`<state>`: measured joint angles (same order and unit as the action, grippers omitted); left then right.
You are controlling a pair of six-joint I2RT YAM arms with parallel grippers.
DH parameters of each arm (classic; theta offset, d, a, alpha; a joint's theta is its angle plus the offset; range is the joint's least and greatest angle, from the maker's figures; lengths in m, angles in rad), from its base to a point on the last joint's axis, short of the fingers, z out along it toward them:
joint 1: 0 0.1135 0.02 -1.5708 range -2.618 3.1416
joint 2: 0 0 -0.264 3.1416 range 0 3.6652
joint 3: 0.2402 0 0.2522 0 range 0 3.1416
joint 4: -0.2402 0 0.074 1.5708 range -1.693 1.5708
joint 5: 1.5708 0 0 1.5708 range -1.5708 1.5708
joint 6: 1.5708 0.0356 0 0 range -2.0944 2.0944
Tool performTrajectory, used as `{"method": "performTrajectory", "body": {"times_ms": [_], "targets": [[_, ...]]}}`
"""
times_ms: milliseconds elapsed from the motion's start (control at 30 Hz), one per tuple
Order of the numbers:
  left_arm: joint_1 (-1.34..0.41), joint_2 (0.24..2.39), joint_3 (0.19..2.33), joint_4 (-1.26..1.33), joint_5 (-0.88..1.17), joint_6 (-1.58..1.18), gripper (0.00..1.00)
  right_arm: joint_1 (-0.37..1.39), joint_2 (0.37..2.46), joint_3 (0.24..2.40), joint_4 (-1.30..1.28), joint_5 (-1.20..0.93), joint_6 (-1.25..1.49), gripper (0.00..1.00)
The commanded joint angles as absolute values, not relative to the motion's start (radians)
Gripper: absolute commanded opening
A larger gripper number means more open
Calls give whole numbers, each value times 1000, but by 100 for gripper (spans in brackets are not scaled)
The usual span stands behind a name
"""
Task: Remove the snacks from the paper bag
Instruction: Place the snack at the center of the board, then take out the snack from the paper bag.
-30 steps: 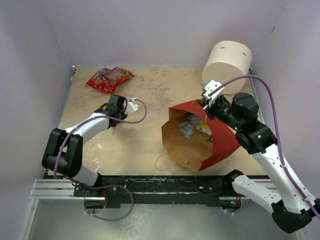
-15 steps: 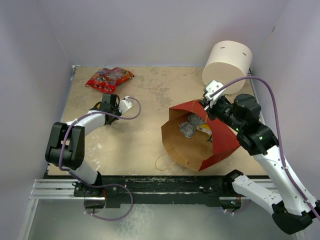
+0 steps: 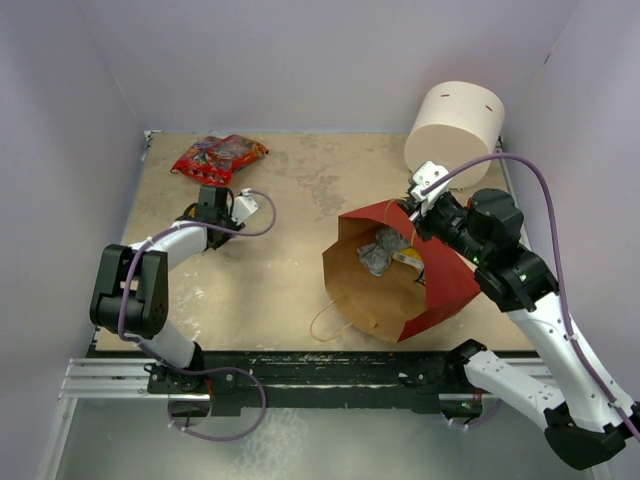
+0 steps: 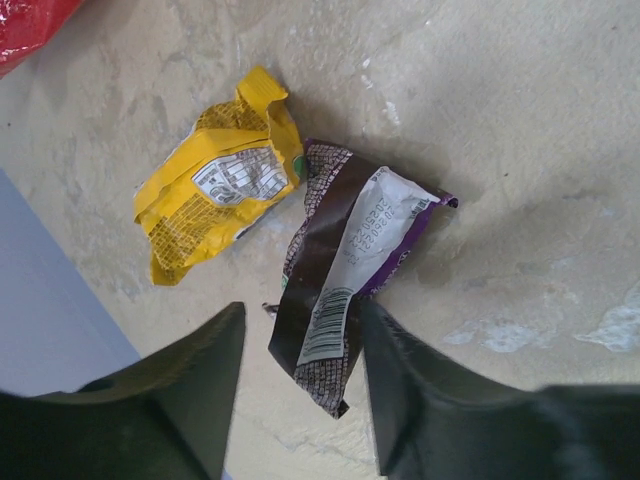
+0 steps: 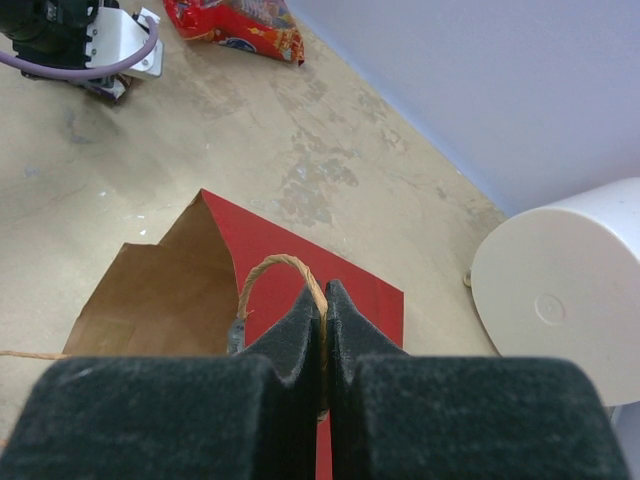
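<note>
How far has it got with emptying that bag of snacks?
Three snacks are out: the red snack bag, the yellow wrapper and the purple packet, lying under the open left gripper. The right gripper pinches the string handle of the paper bag. To go: a silver-grey packet and a yellow one inside.

free: table (image 3: 290, 200) centre | blocked: paper bag (image 3: 450, 290) right, white cylinder (image 3: 455, 125) beyond it
</note>
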<state>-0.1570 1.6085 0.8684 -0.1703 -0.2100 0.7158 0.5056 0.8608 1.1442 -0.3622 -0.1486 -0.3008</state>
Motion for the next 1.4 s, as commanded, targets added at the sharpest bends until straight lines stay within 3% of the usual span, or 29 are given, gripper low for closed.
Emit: {"method": "performTrajectory", "body": {"times_ms": [0, 133, 267, 467, 767, 1200, 1367], "targets": [[-144, 1576, 909, -155, -260, 664, 60, 508, 853, 1163, -329, -144, -299, 0], [-144, 1560, 1046, -306, -210, 429, 77, 506, 847, 1159, -319, -131, -283, 0], [-147, 1427, 1035, -326, -93, 200, 84, 506, 831, 1158, -305, -124, -246, 0], [-192, 1156, 955, -329, 124, -48, 85, 506, 795, 1158, -338, -94, -259, 0], [-617, 883, 790, -56, 187, -401, 78, 506, 762, 1143, -425, -298, -438, 0], [-1262, 1065, 822, 107, -33, -29, 78, 506, 744, 1125, -317, -274, -285, 0], [-1383, 1301, 898, 163, -161, 191, 68, 506, 751, 1146, -322, -273, -293, 0]]}}
